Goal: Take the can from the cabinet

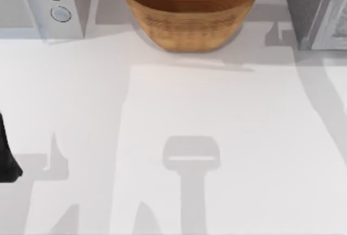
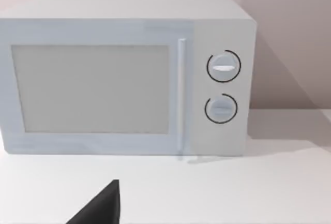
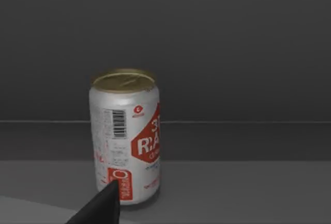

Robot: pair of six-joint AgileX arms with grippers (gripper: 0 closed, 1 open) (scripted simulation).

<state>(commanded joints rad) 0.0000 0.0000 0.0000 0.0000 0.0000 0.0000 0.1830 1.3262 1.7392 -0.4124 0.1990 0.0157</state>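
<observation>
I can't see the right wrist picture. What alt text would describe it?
A silver drink can with a gold-yellow top and red label stands upright on a dark grey cabinet shelf, a grey wall behind it. A black tip of the right gripper juts in near the can's base.

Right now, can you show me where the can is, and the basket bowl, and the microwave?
can (image 3: 125,136): right wrist view, on its white side by the red label.
wicker bowl (image 1: 190,23): top view, on its outer woven wall.
microwave (image 2: 90,88): left wrist view, on the door window.
</observation>
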